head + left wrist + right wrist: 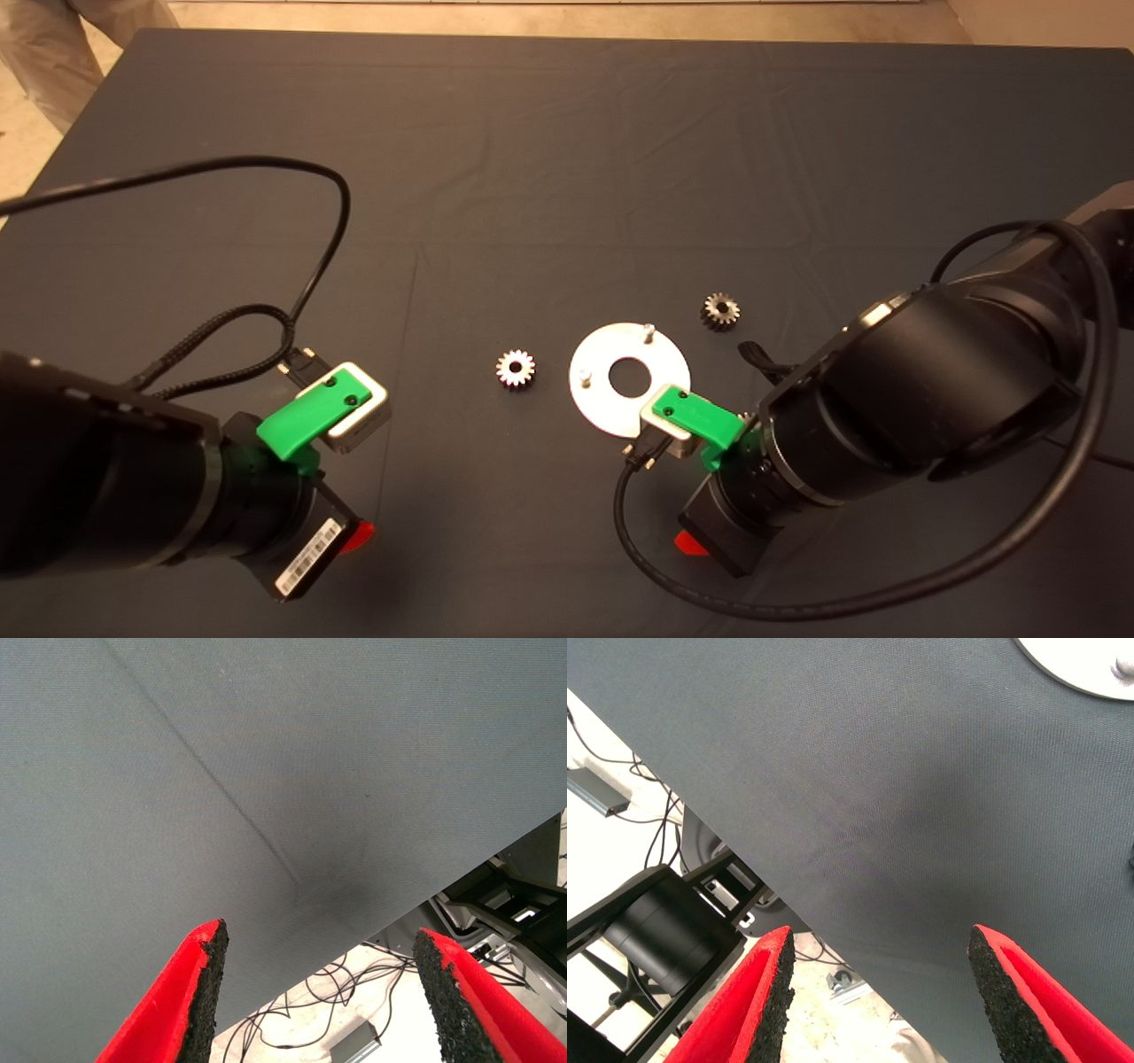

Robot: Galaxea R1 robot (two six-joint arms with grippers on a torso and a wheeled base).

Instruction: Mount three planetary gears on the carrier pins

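Observation:
The round silver disc (629,379) with a big central hole lies at mid mat. Two carrier pins show on it, one at the far edge (649,330) and one at the left (585,374); my right wrist mount covers its near right part. A silvery planetary gear (516,369) lies flat left of the disc. A darker gear (721,311) lies to its far right. A third gear is mostly hidden by my right wrist. My right gripper (689,542) hangs open and empty near the disc's front edge; its wrist view (877,992) shows the disc's rim (1081,665). My left gripper (354,536) is open and empty over bare mat at the front left (314,992).
A black cable (328,204) loops over the mat's left half. Another cable (638,540) curls by the right wrist. A person's leg (53,53) stands past the far left corner. Both wrist views look over the mat's near edge (425,904) at floor cables and a stand.

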